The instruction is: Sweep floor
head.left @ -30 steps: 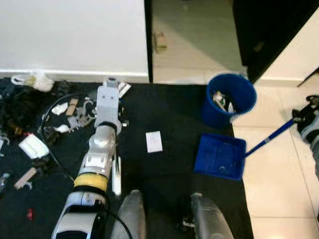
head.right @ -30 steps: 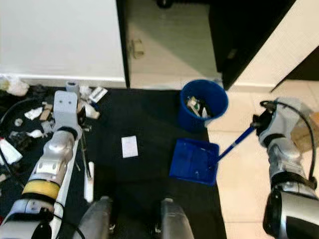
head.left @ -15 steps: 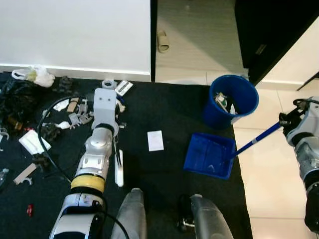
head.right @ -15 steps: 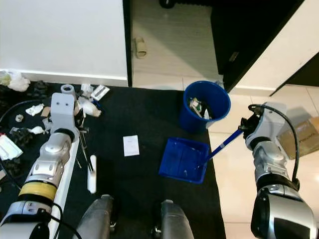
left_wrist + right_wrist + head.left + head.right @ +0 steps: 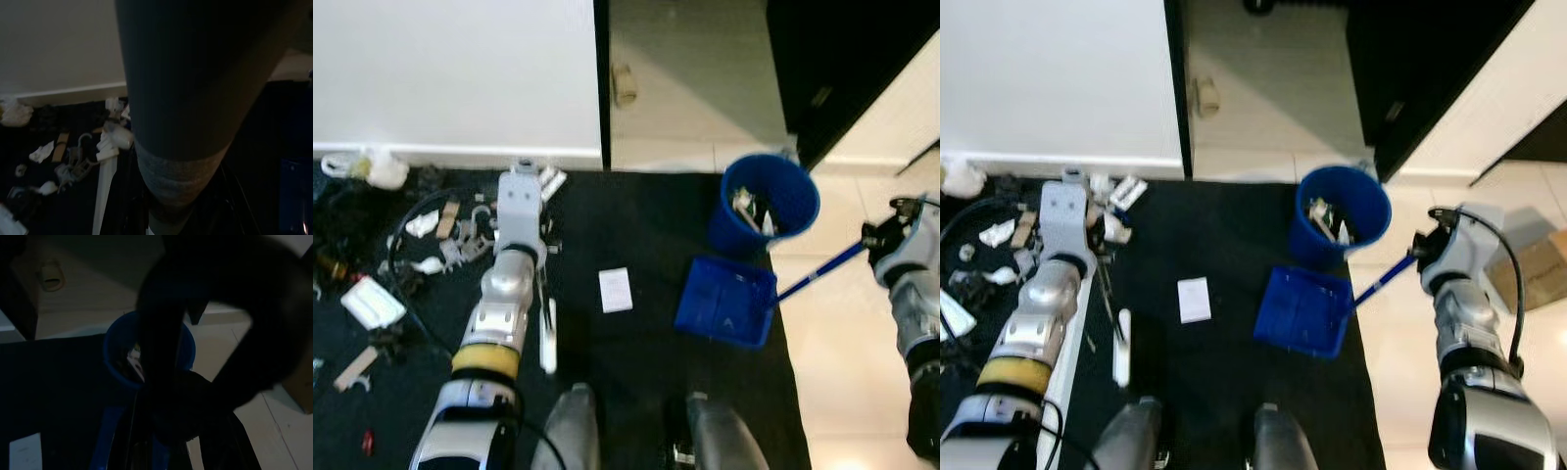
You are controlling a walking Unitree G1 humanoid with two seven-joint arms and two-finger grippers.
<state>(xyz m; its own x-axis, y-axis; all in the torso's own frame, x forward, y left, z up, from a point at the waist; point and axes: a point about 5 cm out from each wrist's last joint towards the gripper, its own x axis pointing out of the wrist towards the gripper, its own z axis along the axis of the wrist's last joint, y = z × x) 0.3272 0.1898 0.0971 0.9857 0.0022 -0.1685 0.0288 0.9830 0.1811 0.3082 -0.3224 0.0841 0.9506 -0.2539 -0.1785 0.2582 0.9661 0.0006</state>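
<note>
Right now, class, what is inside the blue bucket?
The blue bucket holds white and dark scraps of rubbish near its left wall; whatever lies beneath them is covered.

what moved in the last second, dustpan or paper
The dustpan, held by its handle in the right tool, slid left across the black mat toward the white paper. Paper, blue bucket and left tool stayed put.

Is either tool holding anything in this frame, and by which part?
The right tool holds the blue dustpan by the far end of its long handle. The left tool seems to hold a white broom stick, grip unclear.
</note>
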